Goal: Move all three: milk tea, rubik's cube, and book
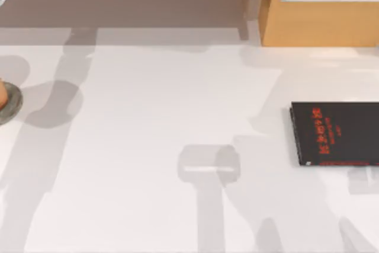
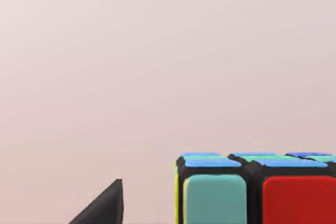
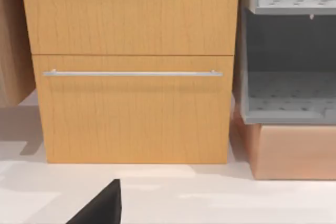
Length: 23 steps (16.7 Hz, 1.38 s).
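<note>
Close under the left wrist camera sits the rubik's cube point(image 2: 257, 190) on the pale desk point(image 1: 148, 117), beside one dark claw finger point(image 2: 102, 207); whether either claw is apart or together cannot be told. Farther off, from above, broad bare desk spreads mid-view. At the left edge, a grey disc point(image 1: 8, 103) carries a tan sliver of milk tea point(image 1: 2, 94); a black book point(image 1: 337, 133) overruns the right edge, before a wooden drawer cabinet point(image 1: 323, 7).

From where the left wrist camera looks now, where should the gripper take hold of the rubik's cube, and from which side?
Probably grip the rubik's cube across two opposite flat side faces, coming down from above. In the left wrist view it sits squarely, its top face level and its side faces upright, so parallel fingers should close flat. Avoid the corners, where the fingers could slip.
</note>
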Motion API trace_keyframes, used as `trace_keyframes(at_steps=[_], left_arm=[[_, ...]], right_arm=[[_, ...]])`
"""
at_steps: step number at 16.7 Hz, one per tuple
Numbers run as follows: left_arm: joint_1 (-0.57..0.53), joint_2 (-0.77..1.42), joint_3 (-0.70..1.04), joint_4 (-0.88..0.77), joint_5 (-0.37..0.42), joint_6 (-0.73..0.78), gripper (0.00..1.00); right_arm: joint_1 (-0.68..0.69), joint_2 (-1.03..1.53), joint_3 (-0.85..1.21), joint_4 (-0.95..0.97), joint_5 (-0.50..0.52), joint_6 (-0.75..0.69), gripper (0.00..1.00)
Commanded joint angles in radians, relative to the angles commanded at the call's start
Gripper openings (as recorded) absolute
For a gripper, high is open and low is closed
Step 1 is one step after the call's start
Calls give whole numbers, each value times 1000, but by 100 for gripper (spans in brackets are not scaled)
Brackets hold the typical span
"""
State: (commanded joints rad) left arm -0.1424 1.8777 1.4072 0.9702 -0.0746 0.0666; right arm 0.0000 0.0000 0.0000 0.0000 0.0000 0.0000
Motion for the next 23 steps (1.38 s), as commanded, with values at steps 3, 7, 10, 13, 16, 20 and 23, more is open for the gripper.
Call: trace_keyframes(at_steps=[3,7,10,13,16,20,23], left_arm=[[1,-33,-27,-19,3,-2,100],[14,-223,-172,-123,14,-10,100],[34,-476,-356,-247,20,-19,100],[60,-816,-584,-398,28,-29,100],[85,-1186,-825,-560,39,-39,100],[115,-1584,-1128,-767,56,-53,100],[132,-1774,-1306,-891,68,-61,100]], right_arm=[[0,0,0,0,0,0,100],[0,0,0,0,0,0,100],[0,0,0,0,0,0,100],[0,0,0,0,0,0,100],[0,0,0,0,0,0,100],[0,0,0,0,0,0,100],[0,0,0,0,0,0,100]])
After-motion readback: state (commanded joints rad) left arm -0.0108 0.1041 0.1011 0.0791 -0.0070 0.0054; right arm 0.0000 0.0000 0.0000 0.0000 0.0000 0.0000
